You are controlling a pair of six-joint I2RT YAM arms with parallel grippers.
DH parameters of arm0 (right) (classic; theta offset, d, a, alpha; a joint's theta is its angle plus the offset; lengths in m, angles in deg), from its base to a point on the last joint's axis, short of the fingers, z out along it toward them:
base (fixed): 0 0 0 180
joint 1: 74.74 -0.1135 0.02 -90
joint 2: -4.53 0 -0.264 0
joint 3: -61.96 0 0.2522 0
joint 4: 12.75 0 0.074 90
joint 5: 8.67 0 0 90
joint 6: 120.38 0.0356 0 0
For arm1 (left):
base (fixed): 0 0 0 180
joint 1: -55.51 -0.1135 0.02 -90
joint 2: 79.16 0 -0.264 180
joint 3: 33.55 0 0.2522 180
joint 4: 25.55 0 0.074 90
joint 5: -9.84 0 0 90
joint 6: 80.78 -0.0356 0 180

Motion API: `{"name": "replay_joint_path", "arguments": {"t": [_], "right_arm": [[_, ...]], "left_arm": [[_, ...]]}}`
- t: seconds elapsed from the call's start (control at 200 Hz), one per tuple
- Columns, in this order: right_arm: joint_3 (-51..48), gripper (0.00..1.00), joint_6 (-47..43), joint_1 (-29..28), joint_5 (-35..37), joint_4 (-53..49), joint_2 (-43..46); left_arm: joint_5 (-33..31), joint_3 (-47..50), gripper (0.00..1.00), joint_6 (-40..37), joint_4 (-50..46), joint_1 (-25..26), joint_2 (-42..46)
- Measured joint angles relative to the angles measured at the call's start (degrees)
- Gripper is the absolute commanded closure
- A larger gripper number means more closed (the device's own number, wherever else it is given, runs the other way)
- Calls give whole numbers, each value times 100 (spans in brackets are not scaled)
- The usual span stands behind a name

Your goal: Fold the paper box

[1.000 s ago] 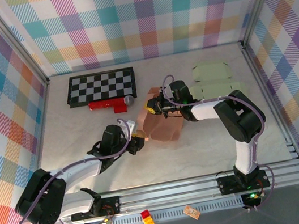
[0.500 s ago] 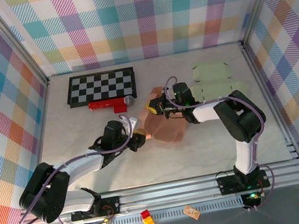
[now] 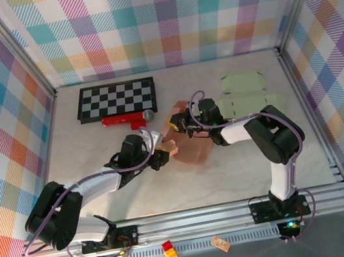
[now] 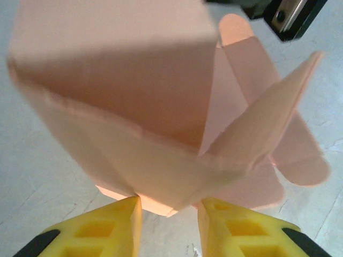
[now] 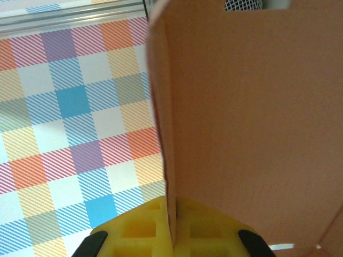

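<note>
The salmon-pink paper box lies partly folded in the middle of the table, its flaps spread out. In the left wrist view the box looms just ahead of my left gripper, whose yellow jaws stand open with a corner of the box reaching down between them. My left gripper sits at the box's left edge. My right gripper is at the box's far edge. In the right wrist view its yellow jaws are shut on a thin upright panel of the box.
A black-and-white chequered board lies at the back left, with a red block and a grey microphone head in front of it. Flat pale-green box blanks lie at the back right. Checked walls enclose the table.
My left gripper has pushed right and slightly away, up to the box's left edge. The right gripper has kept its hold, and the box has barely moved.
</note>
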Motion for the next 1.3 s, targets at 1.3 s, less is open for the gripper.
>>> {"name": "replay_joint_path", "arguments": {"t": [1.3], "right_arm": [[-472, 100, 448, -411, 1403, 1814, -640]], "left_arm": [[-1392, -96, 60, 828, 686, 297, -767]]}}
